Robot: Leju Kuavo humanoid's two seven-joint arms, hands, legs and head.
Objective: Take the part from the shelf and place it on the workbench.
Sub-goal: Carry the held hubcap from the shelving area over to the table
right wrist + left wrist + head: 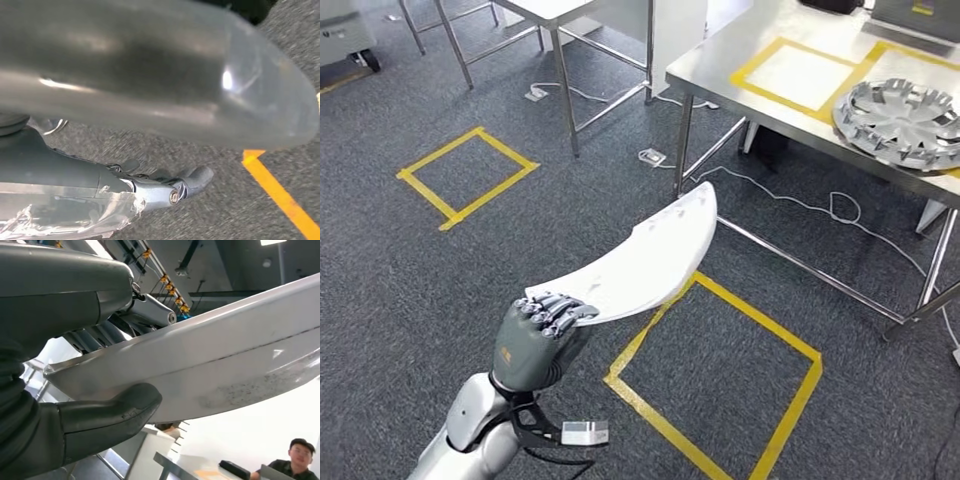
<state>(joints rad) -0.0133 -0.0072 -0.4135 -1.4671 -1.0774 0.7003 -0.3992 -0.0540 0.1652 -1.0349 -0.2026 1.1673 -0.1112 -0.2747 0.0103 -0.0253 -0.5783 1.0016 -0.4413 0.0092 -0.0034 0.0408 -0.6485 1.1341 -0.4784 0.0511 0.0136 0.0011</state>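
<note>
Your left hand (539, 335) grips the white curved part (644, 262) above the carpet, left of the workbench (727, 75); your right hand's (166, 187) closure cannot be told.

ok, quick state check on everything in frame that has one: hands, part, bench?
left hand: grips one end of the white curved part, held above the carpet
white curved part: in the air, not yet on the workbench
right hand: holds nothing visible; open or closed unclear
workbench: carries a silver wheel cover
</note>
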